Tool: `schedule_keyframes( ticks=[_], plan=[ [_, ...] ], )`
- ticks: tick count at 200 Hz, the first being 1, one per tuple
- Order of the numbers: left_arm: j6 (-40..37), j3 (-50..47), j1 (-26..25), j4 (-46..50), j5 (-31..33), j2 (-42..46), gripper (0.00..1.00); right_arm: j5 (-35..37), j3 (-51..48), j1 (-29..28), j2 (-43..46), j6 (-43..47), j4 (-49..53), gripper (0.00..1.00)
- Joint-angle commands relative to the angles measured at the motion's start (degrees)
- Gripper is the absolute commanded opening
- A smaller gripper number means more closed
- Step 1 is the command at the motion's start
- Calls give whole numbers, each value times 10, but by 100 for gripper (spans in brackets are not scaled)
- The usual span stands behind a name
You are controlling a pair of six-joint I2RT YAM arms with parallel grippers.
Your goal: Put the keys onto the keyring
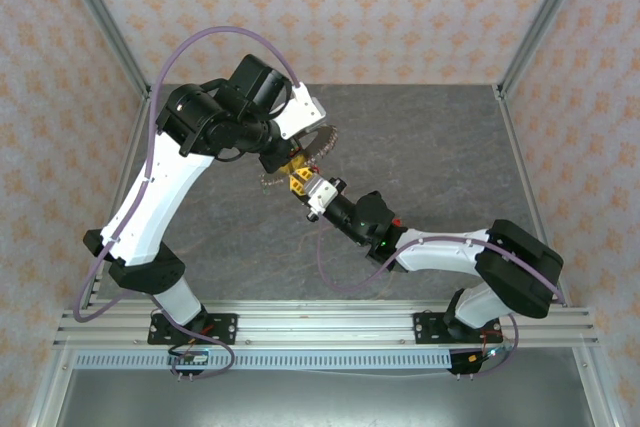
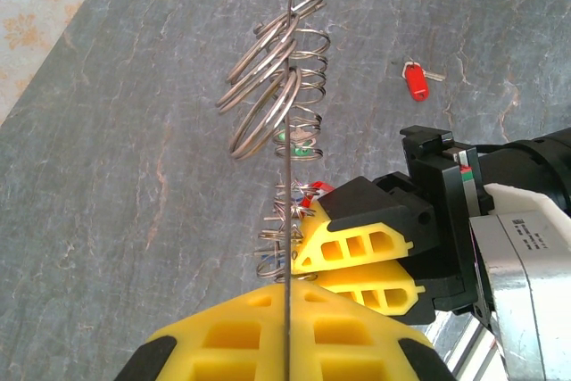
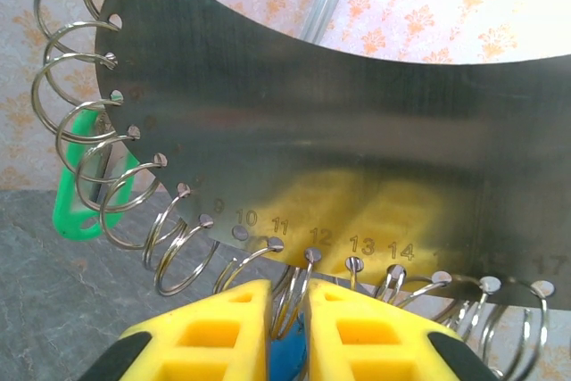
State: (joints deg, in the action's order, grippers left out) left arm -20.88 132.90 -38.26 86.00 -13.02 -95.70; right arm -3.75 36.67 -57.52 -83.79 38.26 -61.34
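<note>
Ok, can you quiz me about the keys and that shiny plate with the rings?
1. True or false: a red key lies on the table.
2. The key hanging from a ring on the metal plate is: A blue, B green, C purple.
3. Which gripper holds the metal plate by its edge?
Key: 1 true. 2 B, the green key. 3 the left gripper.

White left arm (image 1: 150, 190) and right arm (image 1: 440, 252) with black joints and lilac cables (image 1: 230, 30). The left tool (image 2: 287, 332) and right tool (image 3: 287, 310) have yellow fingers (image 3: 205, 336) with hollow cells.
</note>
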Motion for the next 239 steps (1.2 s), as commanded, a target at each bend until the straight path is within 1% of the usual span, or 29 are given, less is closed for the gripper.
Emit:
schedule_keyframes(
  ticks=[1,24,35,58,73,85,111,126,148,154,171,183,198,208,219,232,239],
  plan=[
    [7,-2,-5,-16,0,20,0,10,17,-3,-5,4,-18,14],
    [7,-3,-5,-16,4,20,0,13,14,-3,-3,4,-24,9],
    [12,-6,-5,-20,11,21,0,14,13,-3,-2,4,-20,0],
    [34,-21,-3,-39,37,28,0,19,7,-2,5,-3,-7,0],
    [52,-47,9,-62,35,38,0,11,-3,1,15,-21,-6,0],
    [77,-79,32,-90,14,51,0,-13,-7,9,30,-45,13,0],
    [141,-167,97,-170,-82,93,0,-53,-15,26,60,-85,54,0],
    [176,-228,118,-224,-140,116,0,-85,-18,42,72,-108,79,0],
    [208,-289,139,-256,-168,130,0,-129,-14,55,83,-127,117,0],
    [220,-305,148,-265,-178,134,2,-138,-16,59,85,-135,120,0],
    [266,-372,178,-322,-237,148,4,-168,-19,68,88,-155,129,0],
    [286,-415,186,-351,-244,159,7,-185,-19,71,88,-165,141,0],
    [306,-469,196,-386,-249,171,13,-209,-18,74,90,-176,158,0],
    [315,-500,202,-404,-260,174,15,-225,-19,78,87,-186,166,0],
    [315,-526,205,-412,-250,178,18,-237,-21,81,82,-193,173,0],
    [316,-563,208,-428,-241,181,24,-238,-29,82,75,-197,176,0],
    [320,-582,209,-442,-238,181,24,-241,-32,84,70,-201,178,0]
  ],
)
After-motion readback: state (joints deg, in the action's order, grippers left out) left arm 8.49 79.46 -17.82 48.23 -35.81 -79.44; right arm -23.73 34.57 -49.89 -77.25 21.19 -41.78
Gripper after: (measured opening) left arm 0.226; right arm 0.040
